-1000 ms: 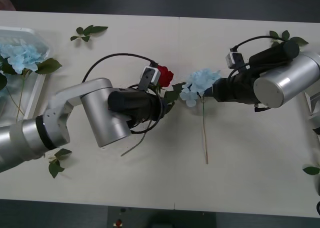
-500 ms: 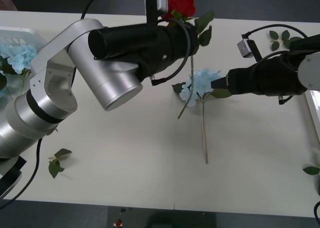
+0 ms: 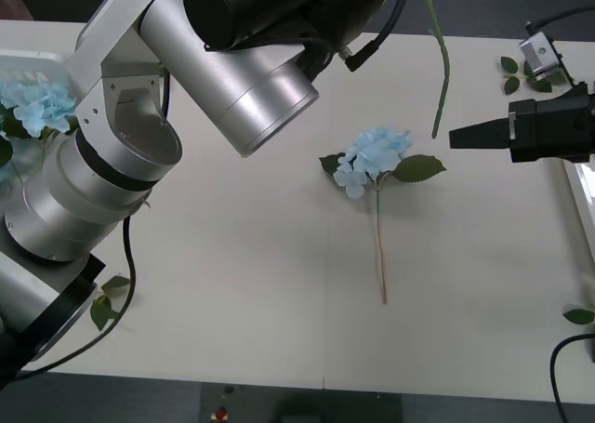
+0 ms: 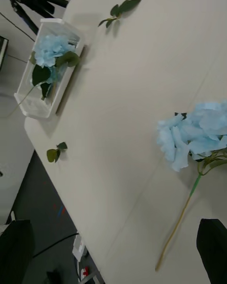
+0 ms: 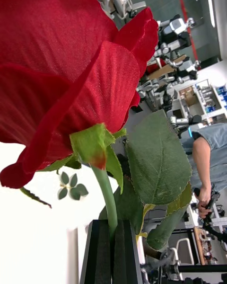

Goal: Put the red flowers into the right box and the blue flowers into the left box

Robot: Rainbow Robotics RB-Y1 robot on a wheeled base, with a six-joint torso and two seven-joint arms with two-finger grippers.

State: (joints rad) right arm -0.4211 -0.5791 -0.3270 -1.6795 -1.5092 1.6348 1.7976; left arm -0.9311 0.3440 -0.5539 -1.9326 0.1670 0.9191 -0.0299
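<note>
Red rose clamped aloft, blue hydrangea flat on the surface

Red petals crowd the left wrist view, where the rose (image 5: 66,71) stands with its green stem pinched between the black fingers (image 5: 100,251) of the left gripper (image 5: 112,246), which are closed narrow on it just under the leaves. From the front, the left arm is raised high over the far part of the cream surface (image 3: 232,284), and the lower stem (image 3: 439,60) of the rose hangs from the frame's upper edge, its tip in the air above the surface and just beside the tip of the right gripper.

The right gripper (image 3: 465,137) reaches in from the right side, its black fingers spread wide open, with nothing held between them. Near its tip, a pale blue hydrangea (image 3: 372,158) lies flat on the surface at mid-table, its head toward the far side, a green leaf spread to each side and its thin stem running toward the robot.

At the far left, the left box (image 3: 65,177) holds another blue hydrangea (image 3: 35,105) with broad leaves. A strip of the white right box (image 3: 583,209) shows at the right edge. Loose green leaf sprigs (image 3: 110,304) lie scattered on the surface.
</note>
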